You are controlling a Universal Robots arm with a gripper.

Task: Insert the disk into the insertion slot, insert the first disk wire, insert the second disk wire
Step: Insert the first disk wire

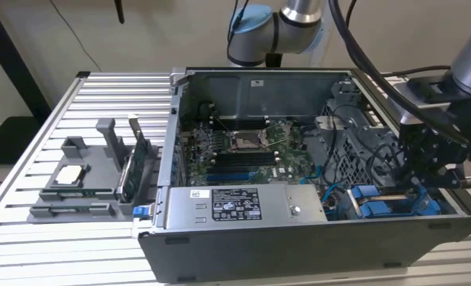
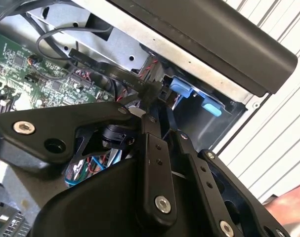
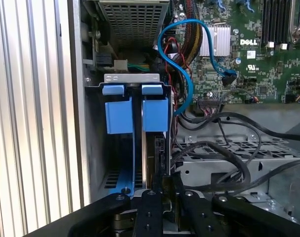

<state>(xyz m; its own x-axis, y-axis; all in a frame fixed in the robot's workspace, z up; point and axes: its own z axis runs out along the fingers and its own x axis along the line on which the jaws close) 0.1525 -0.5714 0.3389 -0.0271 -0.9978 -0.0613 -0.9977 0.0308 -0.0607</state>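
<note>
black gripper (image 3: 168,191) clenched on something dark (unclear what) at blue-railed grey slot (image 3: 154,111), 4 o'clock in open grey computer case (image 1: 299,250); any tilt could jam it.

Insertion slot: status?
Gripper at insertion slot mouth. Disk looks seated edge-on between blue rails. Black cables bunched alongside, blue cable close by.
</note>
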